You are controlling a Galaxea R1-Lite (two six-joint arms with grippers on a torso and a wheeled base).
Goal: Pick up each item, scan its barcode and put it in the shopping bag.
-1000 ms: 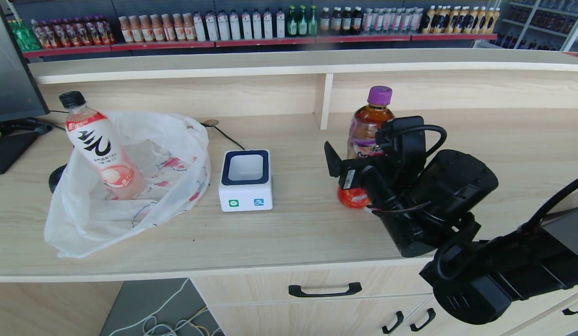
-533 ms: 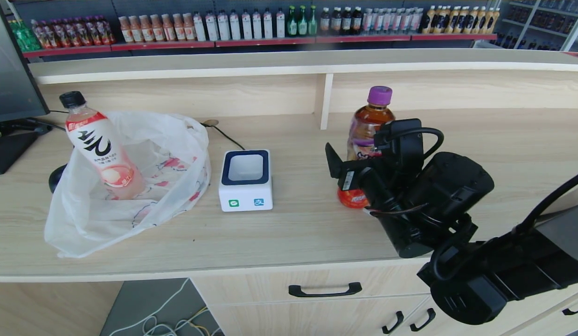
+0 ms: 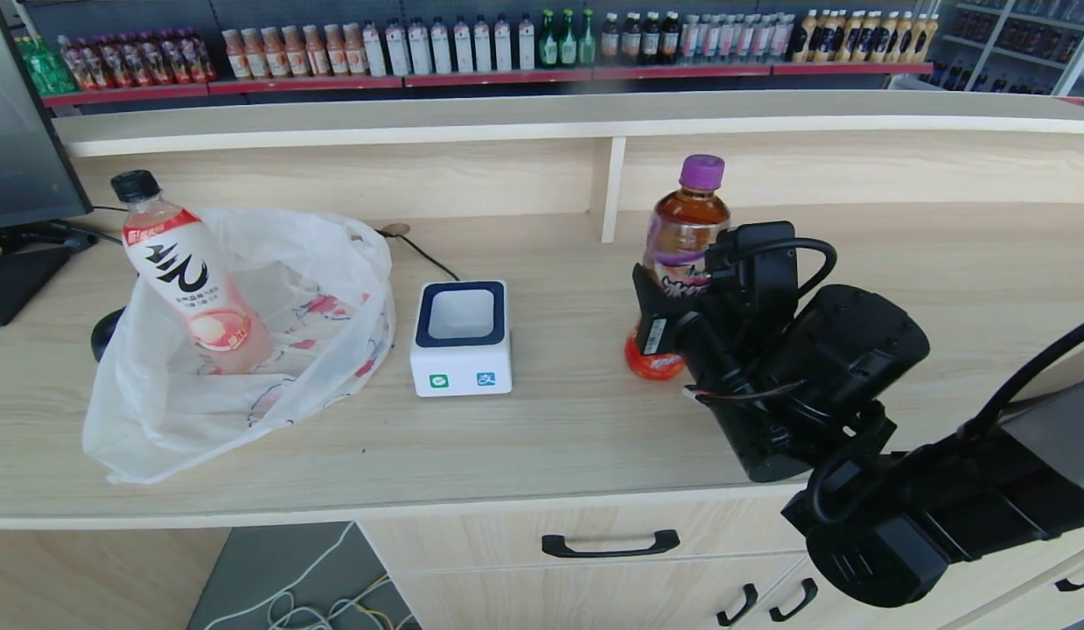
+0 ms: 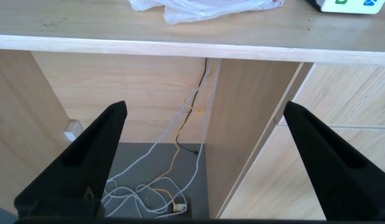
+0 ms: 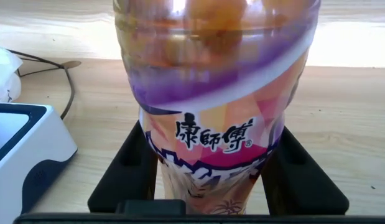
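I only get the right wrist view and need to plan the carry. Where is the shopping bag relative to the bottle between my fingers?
Observer: The shopping bag lies on the counter to the robot's left, beyond the scanner from the tea bottle.
Operator: Anything in it?
Observer: Yes, a pink bottle with a black cap leans inside it.
Operator: Where's the left hand?
Observer: The left hand is open below the counter's edge, facing loose cables on the floor.
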